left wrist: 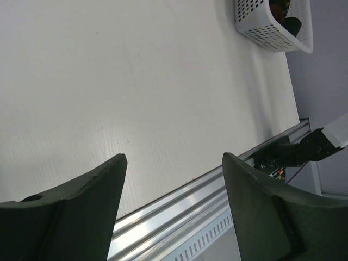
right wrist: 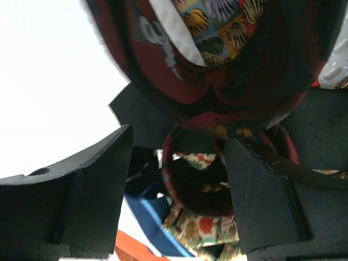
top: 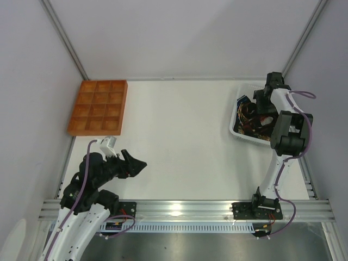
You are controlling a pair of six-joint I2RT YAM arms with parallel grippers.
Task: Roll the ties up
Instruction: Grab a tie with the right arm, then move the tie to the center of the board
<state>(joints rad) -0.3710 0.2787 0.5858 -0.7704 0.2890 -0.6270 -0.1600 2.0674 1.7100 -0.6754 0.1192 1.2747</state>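
Observation:
Several ties [top: 251, 117] lie tangled in a white perforated basket [top: 235, 128] at the right of the table. My right gripper [top: 260, 102] is down inside that basket. Its wrist view shows the right gripper [right wrist: 176, 179] open, with a curled loop of a maroon tie [right wrist: 187, 179] between the fingers, close to the right finger [right wrist: 261, 196]. More maroon tie [right wrist: 179, 87], a blue tie [right wrist: 152, 217] and a cream leaf-print tie [right wrist: 209, 231] crowd around it. My left gripper [top: 136, 165] hovers open and empty above the near left of the table; in its own view the left gripper [left wrist: 174, 157] holds nothing.
An orange compartment tray [top: 98, 107] sits at the far left. An aluminium rail [top: 185, 207] runs along the near edge, also seen as the rail [left wrist: 179, 201] under the left fingers. The basket [left wrist: 272, 32] shows far off in the left wrist view. Grey walls enclose the table.

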